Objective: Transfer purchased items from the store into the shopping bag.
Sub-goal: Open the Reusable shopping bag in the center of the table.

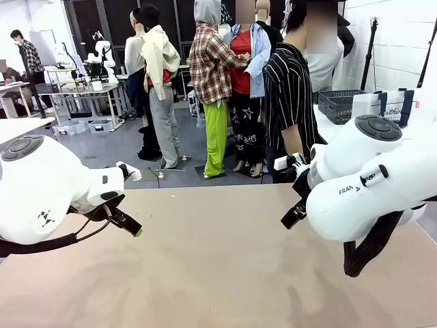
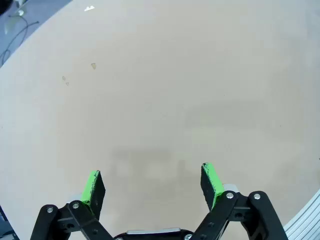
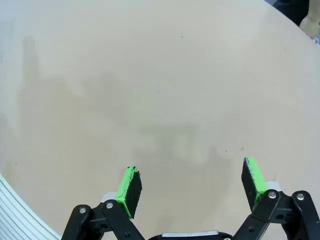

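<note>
My left gripper point(image 2: 152, 182) hangs open over bare beige tabletop point(image 2: 160, 90), with nothing between its green pads point(image 2: 93, 185). From the front it shows at the left point(image 1: 134, 227), low over the table. My right gripper point(image 3: 192, 182) is also open and empty above the table; in the front view it sits right of centre point(image 1: 290, 217). The shopping bag point(image 1: 390, 108), whitish with dark navy handles, stands on a side table at the far right, well away from both grippers. The purchased items are out of view.
A dark grey mesh basket point(image 1: 339, 104) sits beside the bag on the side table. A mannequin in a striped shirt point(image 1: 288, 96) stands at the far edge, right of centre. The beige table point(image 1: 218, 266) spreads wide between my arms.
</note>
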`<state>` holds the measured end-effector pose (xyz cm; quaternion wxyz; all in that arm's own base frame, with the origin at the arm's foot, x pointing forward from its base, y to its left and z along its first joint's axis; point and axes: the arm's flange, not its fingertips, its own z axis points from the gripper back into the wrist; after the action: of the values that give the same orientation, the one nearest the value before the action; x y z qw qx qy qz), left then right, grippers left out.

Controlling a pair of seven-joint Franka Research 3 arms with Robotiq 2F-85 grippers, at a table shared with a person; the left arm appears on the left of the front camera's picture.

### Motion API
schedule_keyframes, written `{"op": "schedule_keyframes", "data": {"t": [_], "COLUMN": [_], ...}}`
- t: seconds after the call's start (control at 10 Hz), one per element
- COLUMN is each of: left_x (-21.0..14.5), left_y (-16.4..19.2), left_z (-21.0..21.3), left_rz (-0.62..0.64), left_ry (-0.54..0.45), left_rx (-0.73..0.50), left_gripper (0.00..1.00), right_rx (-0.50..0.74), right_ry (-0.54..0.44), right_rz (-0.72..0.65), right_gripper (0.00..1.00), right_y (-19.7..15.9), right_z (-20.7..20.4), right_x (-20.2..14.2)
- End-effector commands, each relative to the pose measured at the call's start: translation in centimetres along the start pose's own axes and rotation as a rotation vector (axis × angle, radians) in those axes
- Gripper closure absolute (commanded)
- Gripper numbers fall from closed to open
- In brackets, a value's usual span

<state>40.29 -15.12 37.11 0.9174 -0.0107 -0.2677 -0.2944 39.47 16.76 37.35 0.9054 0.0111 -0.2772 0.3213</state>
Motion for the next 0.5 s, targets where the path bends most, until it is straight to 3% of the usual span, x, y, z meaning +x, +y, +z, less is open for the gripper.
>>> {"op": "schedule_keyframes", "data": {"t": [0.0, 0.4], "left_x": [0.0, 0.0], "left_y": [0.0, 0.0], "left_z": [0.01, 0.01], "left_rz": [0.0, 0.0], "left_ry": [0.0, 0.0], "left_rx": [0.0, 0.0], "left_gripper": [0.0, 0.0], "right_rx": [0.0, 0.0], "right_ry": [0.0, 0.0], "right_rz": [0.0, 0.0], "right_gripper": [0.0, 0.0], "right_y": [0.0, 0.0], "right_z": [0.0, 0.0], "right_x": [0.0, 0.0]}}
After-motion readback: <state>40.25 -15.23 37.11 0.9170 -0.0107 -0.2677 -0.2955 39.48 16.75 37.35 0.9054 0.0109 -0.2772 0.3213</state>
